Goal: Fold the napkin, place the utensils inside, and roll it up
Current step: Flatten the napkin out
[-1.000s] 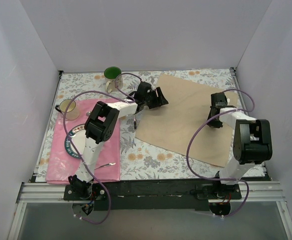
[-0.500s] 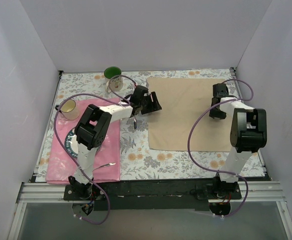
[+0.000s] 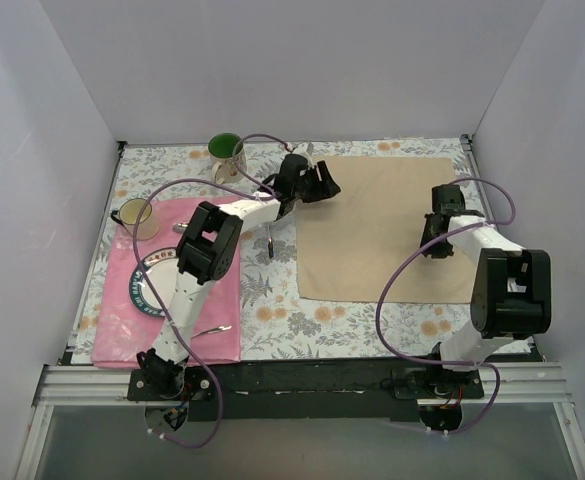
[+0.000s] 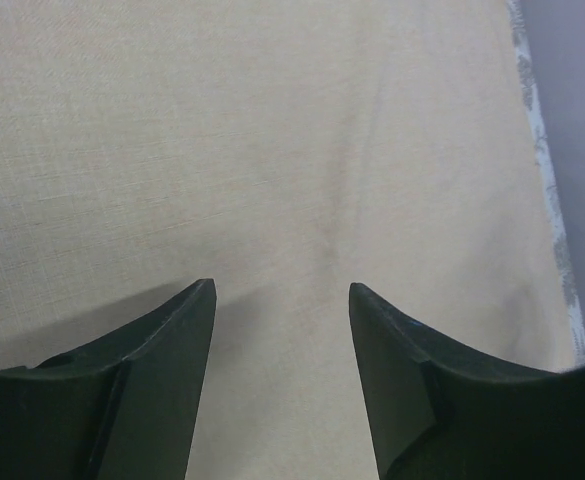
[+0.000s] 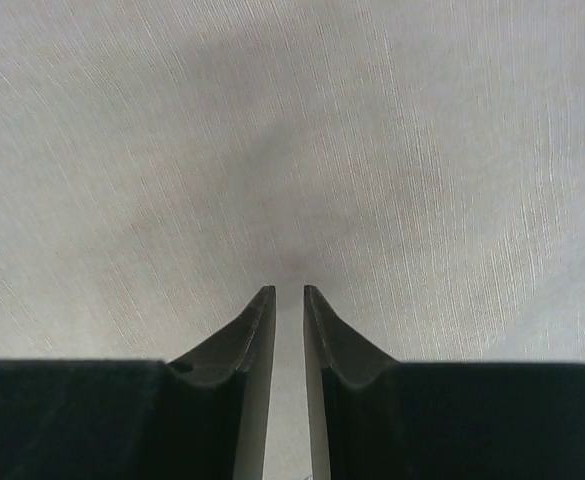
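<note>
The tan napkin lies flat and unfolded on the floral tablecloth, right of centre. My left gripper hovers over the napkin's far left corner. In the left wrist view it is open, with only napkin showing between its fingers. My right gripper is down on the napkin's right part. In the right wrist view its jaws stand a narrow gap apart, tips close to the napkin, nothing bunched between them. One silver utensil lies just left of the napkin, another on the pink placemat.
A pink placemat with a plate lies at the left. A yellowish cup stands at its far corner. A green-rimmed cup stands near the back edge. White walls close in the back and both sides.
The napkin, skewed one second ago, now lies square to the table. My left gripper has moved toward the back over its far left corner. My right gripper's jaws have narrowed.
</note>
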You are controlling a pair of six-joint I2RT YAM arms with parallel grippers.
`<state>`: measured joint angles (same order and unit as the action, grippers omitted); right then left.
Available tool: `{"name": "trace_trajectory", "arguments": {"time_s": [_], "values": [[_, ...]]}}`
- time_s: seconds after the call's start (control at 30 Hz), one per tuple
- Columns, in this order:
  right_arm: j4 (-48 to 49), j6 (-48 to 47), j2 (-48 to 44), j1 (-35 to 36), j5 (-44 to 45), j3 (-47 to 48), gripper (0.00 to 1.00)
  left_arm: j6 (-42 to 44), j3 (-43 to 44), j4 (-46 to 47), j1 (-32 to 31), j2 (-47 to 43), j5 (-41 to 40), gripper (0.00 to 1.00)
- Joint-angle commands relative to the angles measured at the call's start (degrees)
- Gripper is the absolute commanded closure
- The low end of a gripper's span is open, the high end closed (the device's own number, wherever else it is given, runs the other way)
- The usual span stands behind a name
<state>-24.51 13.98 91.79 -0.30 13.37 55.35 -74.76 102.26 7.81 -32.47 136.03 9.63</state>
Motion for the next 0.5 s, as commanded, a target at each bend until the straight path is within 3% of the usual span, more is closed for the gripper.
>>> {"name": "trace_trajectory", "arguments": {"time_s": [0.0, 0.17, 0.47], "values": [[1.75, 2.02, -4.86, -0.06, 3.14, -3.23, 0.78, 0.41, 0.14, 4.66, 1.88, 0.64, 0.75, 0.47], [2.36, 2.89, -6.53, -1.20, 6.58, -7.18, 0.82, -1.53, -1.53, 3.45, 3.02, 1.43, -0.74, 0.50], [3.42, 5.27, -6.53, -5.77, 4.22, -15.01, 0.83, -1.27, -8.12, 1.16, 3.38, -2.60, -2.77, 0.51]]}}
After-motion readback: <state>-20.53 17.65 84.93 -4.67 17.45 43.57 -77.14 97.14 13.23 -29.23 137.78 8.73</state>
